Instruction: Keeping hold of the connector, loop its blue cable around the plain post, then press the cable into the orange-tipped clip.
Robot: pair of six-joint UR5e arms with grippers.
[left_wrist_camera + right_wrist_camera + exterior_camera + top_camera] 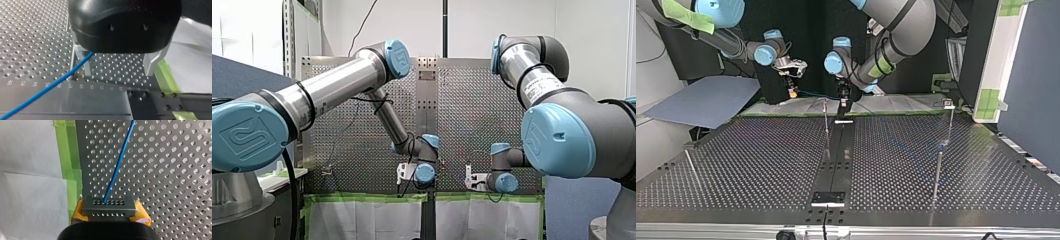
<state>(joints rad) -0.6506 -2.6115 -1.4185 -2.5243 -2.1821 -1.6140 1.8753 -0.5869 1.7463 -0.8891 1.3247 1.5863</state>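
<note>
Though connector (109, 205) sits clamped between yellow pads (79, 210) of right hand (109, 216), routing looks barely begun. Blue cable (119, 162) runs straight ahead from connector over perforated counter (175, 170) toward left hand (115, 73). Left hand released, metal fingers (151, 61) wide apart, cable passing just beside one. No loop seen around post (825, 117); orange-tipped clip not identifiable. Both steps left, by my judgement.

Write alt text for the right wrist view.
My right gripper, with yellow pads, clamps a grey connector that has rows of small holes. Its blue cable runs straight ahead over the perforated table, with green tape and a white sheet beside the table's edge.
</note>
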